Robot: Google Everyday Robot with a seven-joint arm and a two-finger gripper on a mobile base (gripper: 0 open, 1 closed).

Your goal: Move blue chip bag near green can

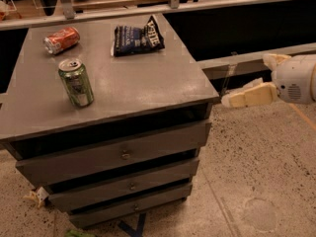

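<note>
The blue chip bag [138, 36] lies crumpled on the far right of the grey cabinet top [143, 83], its black-and-white corner pointing right. The green can [76, 83] stands upright near the front left of the top, well apart from the bag. My gripper [245, 80] hangs in the air to the right of the cabinet, beyond its right edge, a little above the height of the top. Its cream fingers [247, 96] are spread and hold nothing.
A red-orange soda can [61, 39] lies on its side at the far left of the top. The cabinet has several drawers [123, 154] below. A rail and ledge [237, 60] run behind the gripper. Speckled floor [256, 181] lies to the right, with scraps by the cabinet's foot [37, 196].
</note>
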